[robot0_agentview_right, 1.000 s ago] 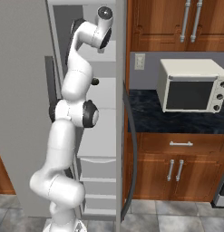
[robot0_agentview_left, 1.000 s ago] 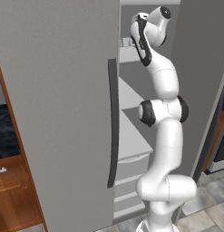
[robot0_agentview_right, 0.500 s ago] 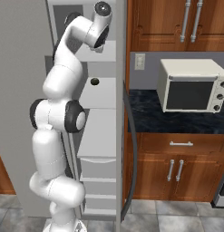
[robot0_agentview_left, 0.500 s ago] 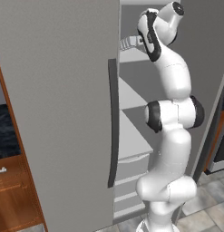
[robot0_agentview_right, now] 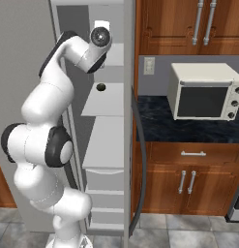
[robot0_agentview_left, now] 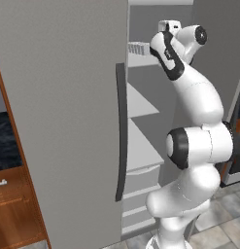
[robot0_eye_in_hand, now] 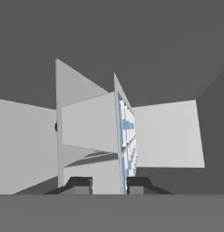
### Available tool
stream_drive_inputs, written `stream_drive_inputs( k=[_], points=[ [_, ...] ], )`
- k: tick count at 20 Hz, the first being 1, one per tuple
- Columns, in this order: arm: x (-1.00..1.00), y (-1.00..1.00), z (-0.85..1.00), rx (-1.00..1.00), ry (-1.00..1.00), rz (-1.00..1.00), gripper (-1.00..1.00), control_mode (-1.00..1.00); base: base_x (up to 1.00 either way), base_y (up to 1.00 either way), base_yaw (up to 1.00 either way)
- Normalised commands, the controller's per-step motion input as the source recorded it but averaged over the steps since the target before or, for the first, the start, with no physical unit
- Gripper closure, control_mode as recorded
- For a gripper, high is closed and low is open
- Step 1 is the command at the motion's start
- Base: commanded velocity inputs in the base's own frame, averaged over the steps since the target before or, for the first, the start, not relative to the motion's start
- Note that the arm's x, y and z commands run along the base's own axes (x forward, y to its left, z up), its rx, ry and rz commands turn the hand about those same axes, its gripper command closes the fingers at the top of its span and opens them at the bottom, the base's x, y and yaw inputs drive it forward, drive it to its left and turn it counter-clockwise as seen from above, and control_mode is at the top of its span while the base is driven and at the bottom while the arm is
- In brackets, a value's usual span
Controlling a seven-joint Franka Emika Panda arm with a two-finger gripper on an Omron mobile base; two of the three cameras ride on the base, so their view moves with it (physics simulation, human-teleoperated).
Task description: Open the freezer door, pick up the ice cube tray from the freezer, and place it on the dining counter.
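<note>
The freezer door (robot0_agentview_left: 63, 116) stands swung wide, so my arm can reach up to the top shelf (robot0_agentview_left: 141, 59) of the freezer (robot0_agentview_right: 104, 140); the ice cube tray (robot0_agentview_left: 137, 47) sits up there, its end poking out past the door's edge in the left base view. My pincer (robot0_eye_in_hand: 105, 185) is clenched on that tray (robot0_eye_in_hand: 126, 136): in the hand view its thin edge runs up between my two dark tips, tray turned on its side, pale-blue cubes facing one way. I hold it by the rim because the rim is the only part slim enough for my narrow jaws. I judge the lift is in hand; the carry to the dining counter is not yet begun; the shelf edge could snag the tray as it comes out.
</note>
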Motion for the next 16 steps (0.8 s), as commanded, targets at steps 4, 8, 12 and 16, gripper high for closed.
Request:
stream_drive_inputs(
  k=[4,8,12,16],
  points=[
    [-0.34,-0.14,0.01,0.12,-0.35,0.0,1.0,-1.0,0.0,0.0,0.0],
    [-0.4,-0.16,0.03,0.06,-0.23,-0.01,1.0,-1.0,0.0,0.0,0.0],
    [-0.42,-0.15,0.13,0.01,-0.1,-0.02,1.0,-1.0,0.0,0.0,0.0],
    [-0.54,-0.03,0.46,0.0,0.0,-0.02,1.0,-1.0,0.0,0.0,0.0]
  ],
)
